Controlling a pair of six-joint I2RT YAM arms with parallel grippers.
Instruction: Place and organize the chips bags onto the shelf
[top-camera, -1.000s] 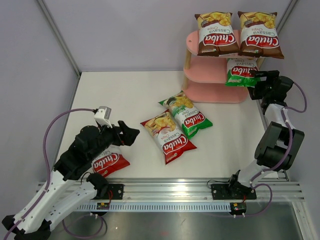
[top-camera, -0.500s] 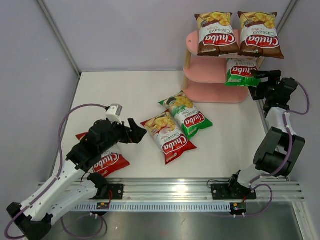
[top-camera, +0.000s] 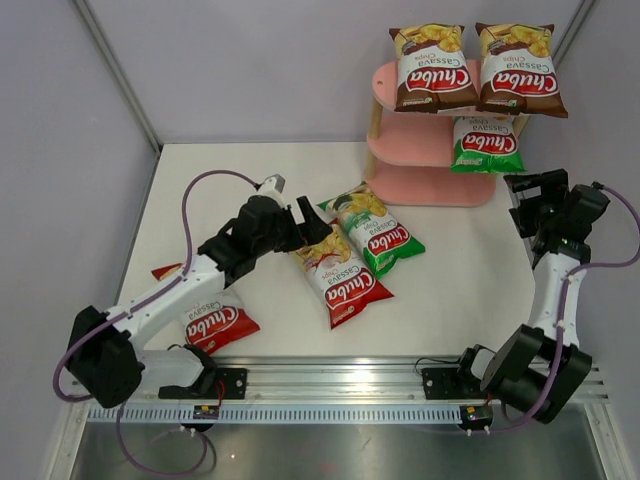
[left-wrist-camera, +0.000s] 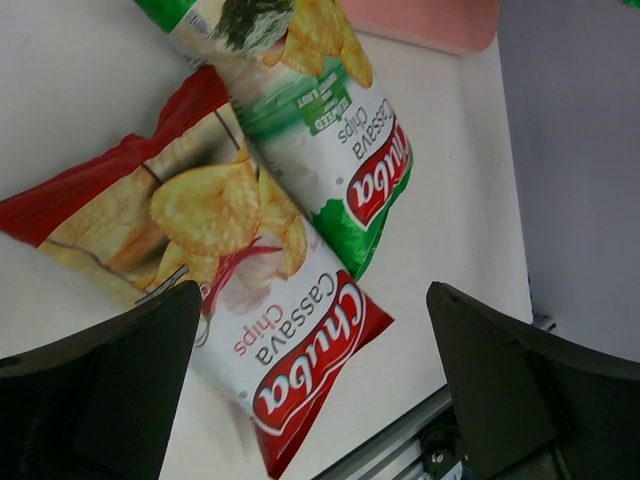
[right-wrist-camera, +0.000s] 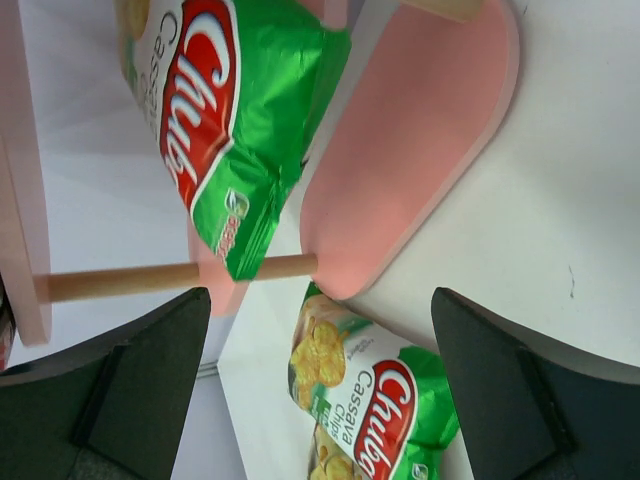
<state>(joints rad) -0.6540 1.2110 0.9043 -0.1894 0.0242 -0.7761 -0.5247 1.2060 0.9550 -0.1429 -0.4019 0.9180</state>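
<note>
Pink and three-tiered, the shelf (top-camera: 425, 182) is standing at the far right of the white tabletop (top-camera: 240, 175). A left brown bag (top-camera: 432, 68) and a right brown bag (top-camera: 518, 68) are sitting side by side on its top board, and an upper green bag (top-camera: 485, 145) is sitting on the right half of the middle board. The right gripper (top-camera: 522, 203) is hovering just beside the shelf's right end, level with the lower boards, its jaws spread wide and grasping nothing; the upper green bag is lying up and to its left, apart from the fingers. The left gripper (top-camera: 308, 224) is reaching over the middle of the tabletop, its jaws likewise released and empty, poised above the top end of the middle red bag (top-camera: 342, 275). That bag is lying flat, touching the lower green bag (top-camera: 378, 235) along its far-right side. A near red bag (top-camera: 212, 322) is lying at the near left, well apart from both grippers.
</note>
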